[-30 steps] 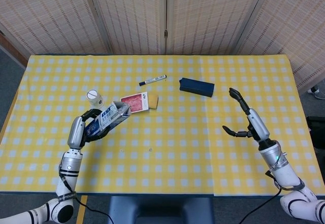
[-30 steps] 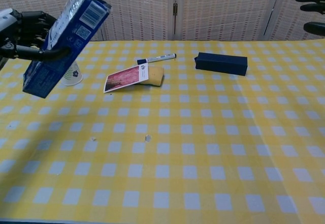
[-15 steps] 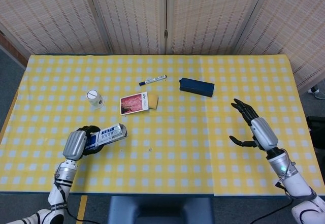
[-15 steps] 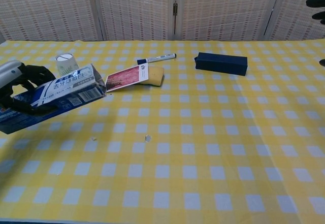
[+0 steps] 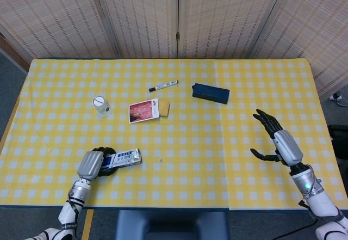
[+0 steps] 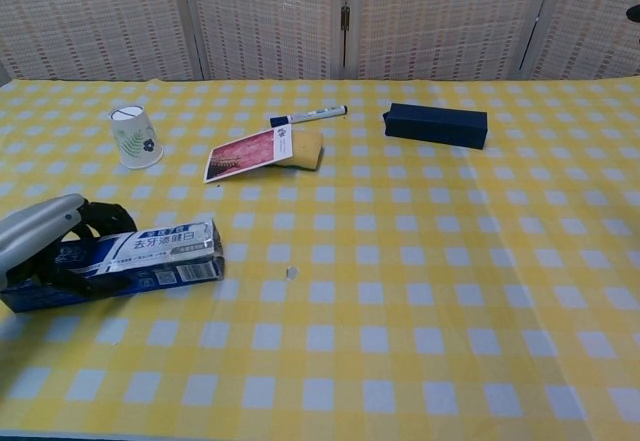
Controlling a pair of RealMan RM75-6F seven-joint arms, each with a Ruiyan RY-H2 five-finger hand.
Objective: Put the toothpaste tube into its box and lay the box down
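Two robot hands reach over a table covered in a yellow and white checked cloth (image 5: 179, 185), with woven screens standing behind it. At the far left, near the front edge, the left hand (image 5: 93, 164) (image 6: 45, 241) is wrapped around one end of the toothpaste box (image 5: 124, 157) (image 6: 130, 258), its dark fingers curled over the blue and white carton. The box lies flat on its long side on the cloth, its free end pointing toward the table's middle. Whether the tube is inside cannot be told.

Farther back and a little to the right stands a small white paper cup (image 5: 100, 105) (image 6: 134, 136) with a dark pattern. To its right lies a red and white card (image 5: 143, 110) (image 6: 246, 153), its far edge overlapping a yellow sponge (image 5: 163, 108) (image 6: 305, 148). Just behind these lies a marker pen (image 5: 163, 86) (image 6: 308, 116) with a dark cap, set at a slant. Right of the pen, past the table's centre, a dark blue oblong box (image 5: 210, 93) (image 6: 436, 125) lies on its side.

At the far right, the right hand (image 5: 276, 140) is held above the cloth, holding nothing, fingers spread apart and the thumb pointing inward. The chest view shows only a dark tip of it at the upper right edge.
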